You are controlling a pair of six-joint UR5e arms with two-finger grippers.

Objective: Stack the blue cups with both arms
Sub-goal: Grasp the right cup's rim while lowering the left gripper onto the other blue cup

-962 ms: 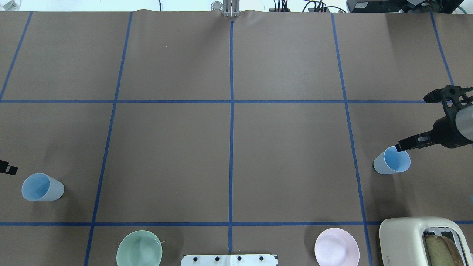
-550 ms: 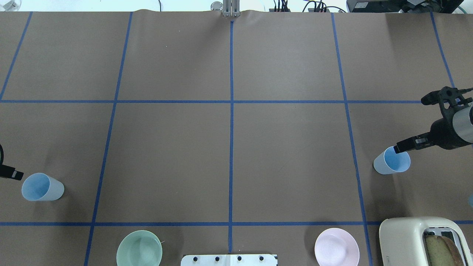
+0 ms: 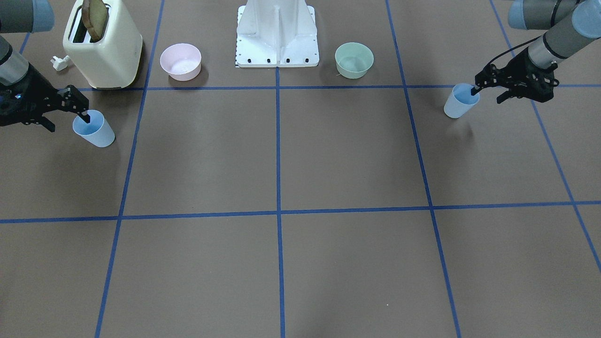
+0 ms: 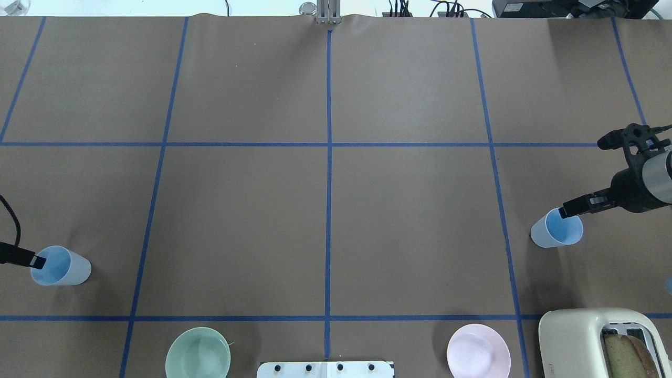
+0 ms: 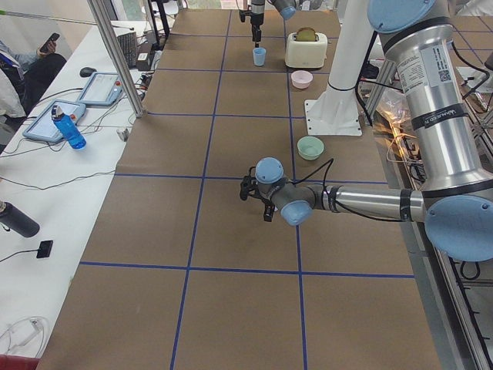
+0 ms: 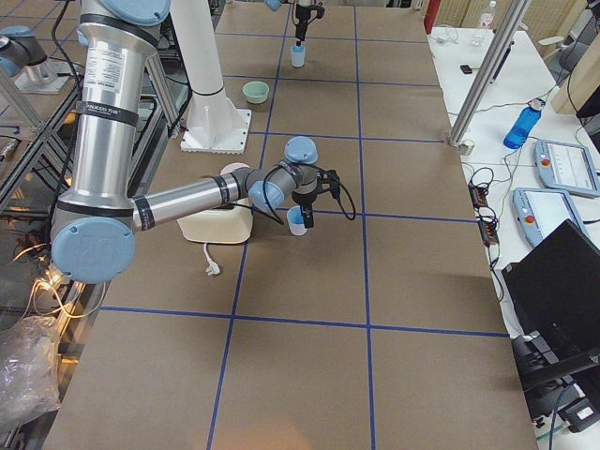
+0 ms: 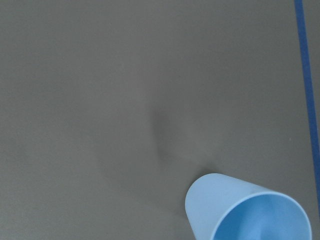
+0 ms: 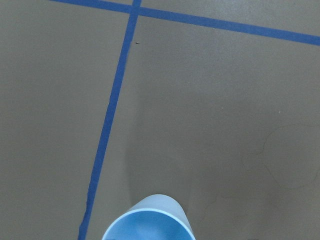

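Note:
Two pale blue cups stand upright on the brown table. The left cup [image 4: 63, 266] is at the table's left edge and also shows in the front view [image 3: 459, 102] and the left wrist view [image 7: 250, 212]. My left gripper [image 3: 488, 93] is open. One finger [image 4: 34, 260] dips into that cup's mouth and the other stays outside the wall. The right cup [image 4: 556, 229] is at the right edge and shows in the front view [image 3: 95, 129] and the right wrist view [image 8: 149, 224]. My right gripper [image 3: 65, 121] is open, with one finger [image 4: 568, 210] at that cup's rim.
A cream toaster [image 4: 598, 341] with bread in it stands at the near right, with a pink bowl [image 4: 478, 350] beside it. A mint-green bowl [image 4: 198, 353] sits near left. The white base stand [image 3: 277, 33] is between the bowls. Blue tape lines grid the table.
My left gripper has moved in toward the left cup, and its finger now reaches into the cup's mouth. My right gripper has shifted only slightly at the right cup's rim. Neither cup moved.

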